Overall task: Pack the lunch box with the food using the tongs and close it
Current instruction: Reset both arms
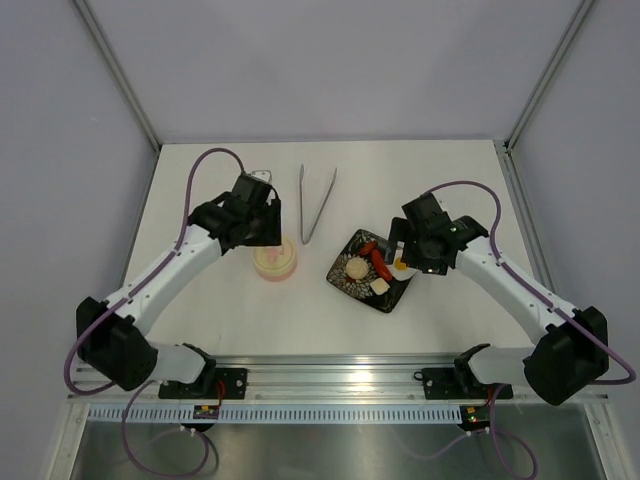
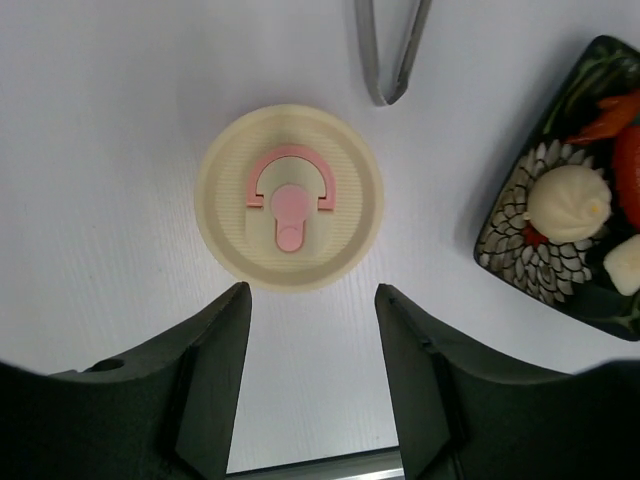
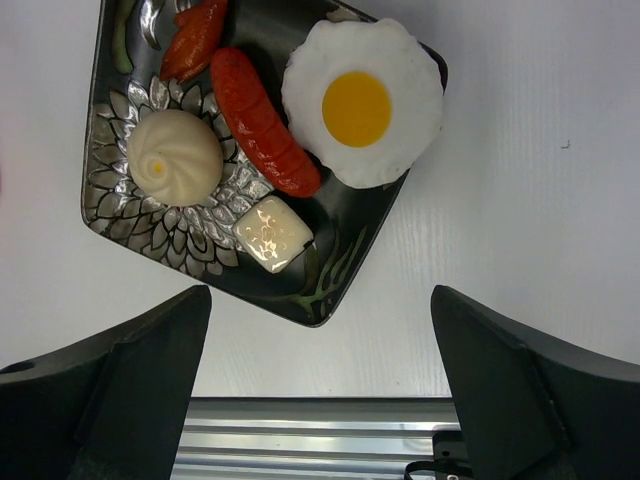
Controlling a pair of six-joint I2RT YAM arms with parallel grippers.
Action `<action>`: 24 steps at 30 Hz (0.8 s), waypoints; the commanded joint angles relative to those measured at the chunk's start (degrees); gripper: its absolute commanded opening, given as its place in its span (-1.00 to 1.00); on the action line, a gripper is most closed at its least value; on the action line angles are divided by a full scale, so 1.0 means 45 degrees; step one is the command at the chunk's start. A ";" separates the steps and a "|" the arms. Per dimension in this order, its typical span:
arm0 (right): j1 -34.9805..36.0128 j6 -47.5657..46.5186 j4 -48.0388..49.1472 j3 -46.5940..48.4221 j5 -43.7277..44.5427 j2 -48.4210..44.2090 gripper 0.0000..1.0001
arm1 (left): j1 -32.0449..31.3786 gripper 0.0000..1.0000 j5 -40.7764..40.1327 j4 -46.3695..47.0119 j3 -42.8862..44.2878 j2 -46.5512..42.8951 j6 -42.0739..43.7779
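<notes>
Left gripper point(image 2: 312, 295): my jaws half spread, empty. Lunch box point(image 2: 290, 200), lid on, sits at 12 o'clock just past my fingertips. Tongs point(image 2: 385, 99) beyond at 1 o'clock, long axis 12–6, joined end toward me. Left arm nearer both. Right gripper point(image 3: 320, 295) wide, empty, over the food point(image 3: 265, 125) on the plate point(image 3: 115, 215).

No letters, numbers or brand names can be read anywhere. The only sign is a pink mark point(image 2: 288, 205) at the centre of the lid point(image 2: 225, 215) of the lunch box point(image 1: 275, 259), which stands on the worktop point(image 1: 200, 300) left of its middle. The mark is an arch over a round-headed tab. The black plate point(image 3: 330, 275) bears silver petals and green strokes, but no writing.
</notes>
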 commanded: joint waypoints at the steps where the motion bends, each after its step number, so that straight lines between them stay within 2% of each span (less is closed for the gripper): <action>1: -0.0013 0.0209 -0.0241 0.0669 0.0733 -0.0701 0.99 | -0.0140 0.13 0.0116 -0.0018 0.0286 -0.1172 0.0256; 5: 0.0007 0.0269 -0.0048 0.0534 0.1690 -0.1596 0.99 | -0.0140 0.24 0.0762 0.0839 -0.0592 -0.2636 0.0354; 9: -0.0013 0.0327 0.0364 -0.0149 0.2373 -0.2458 0.99 | -0.0140 0.73 0.1017 0.1037 -0.1238 -0.3809 0.0607; 13: -0.0013 0.0560 0.0306 -0.0580 0.2940 -0.3161 0.99 | -0.0140 0.96 0.1231 0.0862 -0.1375 -0.4687 0.0900; 20: -0.0013 0.1030 -0.0865 -0.1418 0.4209 -0.5014 0.99 | -0.0140 0.98 0.0901 0.0628 -0.1298 -0.5645 0.1213; 24: 0.0007 0.1516 -0.1373 -0.1771 0.4523 -0.5973 0.99 | -0.0140 0.98 -0.1065 0.0685 -0.1765 -0.5978 0.1272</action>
